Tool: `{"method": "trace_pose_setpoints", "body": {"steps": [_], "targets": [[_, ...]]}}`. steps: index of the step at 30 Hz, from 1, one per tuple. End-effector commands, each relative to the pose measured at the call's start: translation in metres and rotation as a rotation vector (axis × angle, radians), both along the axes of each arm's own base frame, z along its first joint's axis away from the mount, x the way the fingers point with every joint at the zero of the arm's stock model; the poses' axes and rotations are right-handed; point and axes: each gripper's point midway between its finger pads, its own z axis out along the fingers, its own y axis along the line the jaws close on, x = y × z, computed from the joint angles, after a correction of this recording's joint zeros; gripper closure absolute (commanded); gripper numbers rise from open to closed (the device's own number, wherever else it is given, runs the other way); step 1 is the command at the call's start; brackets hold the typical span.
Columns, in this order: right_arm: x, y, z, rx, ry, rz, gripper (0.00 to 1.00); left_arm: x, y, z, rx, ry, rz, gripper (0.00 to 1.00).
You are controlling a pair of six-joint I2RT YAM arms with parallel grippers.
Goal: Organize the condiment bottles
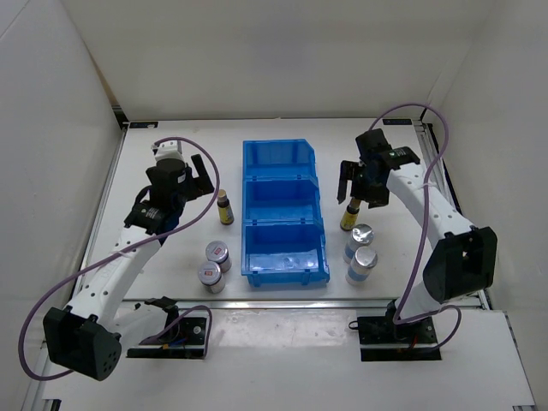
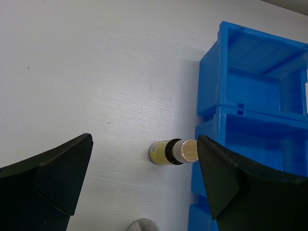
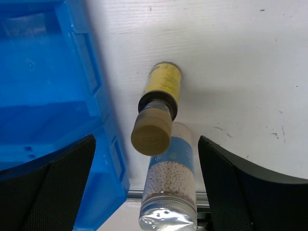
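Left of the blue bin stand a slim dark-brown bottle with a yellow label and two short silver-lidded jars with red marks. My left gripper is open and empty above and just behind that bottle. In the left wrist view the bottle lies between the spread fingers, close to the right one. Right of the bin stand the second brown bottle and two blue-white jars. My right gripper is open above that bottle, with both jars in front of it.
The blue three-compartment bin sits mid-table, and its compartments show nothing inside. A silver lid shows at the bottom of the left wrist view. White walls enclose the table on three sides.
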Motion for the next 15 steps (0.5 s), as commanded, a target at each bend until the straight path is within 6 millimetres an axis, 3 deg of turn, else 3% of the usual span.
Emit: {"method": "trace_pose_setpoints", "body": {"steps": [1,5,8,10,15], "targets": [[0.005,-0.006,-0.004,-0.03,-0.018,-0.026,0.11,0.0,0.002,0.004,-0.002,-0.017,0.012,0.0],[0.009,-0.005,-0.013,-0.034,-0.007,-0.026,0.17,0.001,0.003,0.002,0.005,-0.01,0.02,0.0],[0.012,-0.003,-0.023,-0.032,0.012,-0.022,0.34,0.001,0.003,0.002,0.005,-0.01,0.02,0.0],[0.012,-0.005,-0.035,-0.051,0.038,-0.025,0.39,0.001,0.003,0.002,0.005,-0.01,0.02,0.0],[0.017,-0.003,-0.037,-0.044,0.028,-0.034,0.54,0.002,0.003,-0.001,0.008,-0.001,0.02,0.0]]}}
